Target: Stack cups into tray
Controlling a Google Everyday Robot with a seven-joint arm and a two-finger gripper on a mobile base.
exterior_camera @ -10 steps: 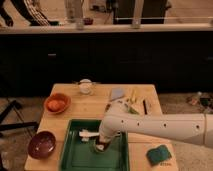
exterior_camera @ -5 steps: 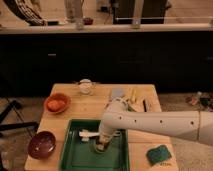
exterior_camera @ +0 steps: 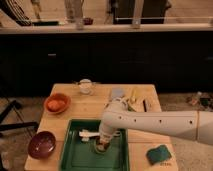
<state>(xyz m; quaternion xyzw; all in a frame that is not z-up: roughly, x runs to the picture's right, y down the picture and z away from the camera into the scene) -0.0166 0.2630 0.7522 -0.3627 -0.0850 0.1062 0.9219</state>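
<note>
The deep-green tray (exterior_camera: 70,148) lies at the front middle of the wooden table. My white arm reaches in from the right, and my gripper (exterior_camera: 102,142) points down inside the tray. It is right over a small dark olive cup (exterior_camera: 102,147) that stands on the tray floor. The gripper hides most of the cup. A small white cup (exterior_camera: 86,86) stands at the table's back edge, far from the gripper.
A white utensil (exterior_camera: 87,134) lies in the tray left of the gripper. An orange bowl (exterior_camera: 56,103) and a maroon bowl (exterior_camera: 41,144) sit on the left. A green sponge (exterior_camera: 159,154) is at the front right. Small items (exterior_camera: 131,96) lie at the back right.
The arm has barely moved. The gripper stays at the same spot over the dark cup in the tray.
</note>
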